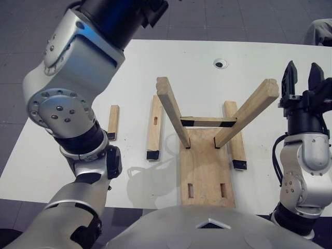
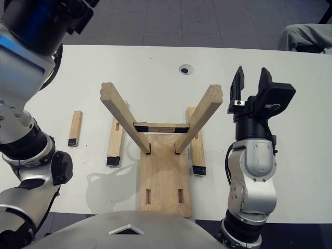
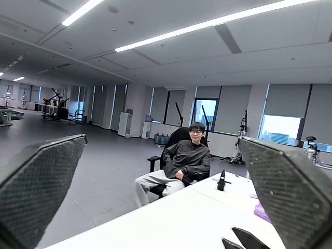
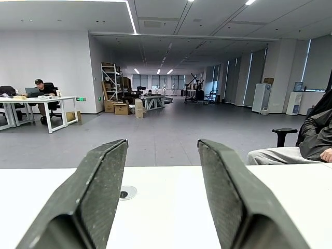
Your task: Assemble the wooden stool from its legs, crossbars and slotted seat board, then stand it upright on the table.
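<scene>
Worktop [image 1: 197, 57]: white, office behind.
Seat board [image 1: 207, 176]: flat at 6 o'clock, standing legs [image 1: 173, 111] splayed in its far slots, crossbar [image 1: 207, 122] between.
Hands: left hand [image 3: 161, 155] and right hand [image 1: 302, 70] released, empty.
Risk: we fear seating the loose leg [image 1: 154, 127] at 9 o'clock jolts them out.

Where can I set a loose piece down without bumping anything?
Bare: the far strip of the white table around the round cable hole; also between the short wooden crossbar and the left loose wooden leg. Crowded: around the slotted wooden seat board.
</scene>
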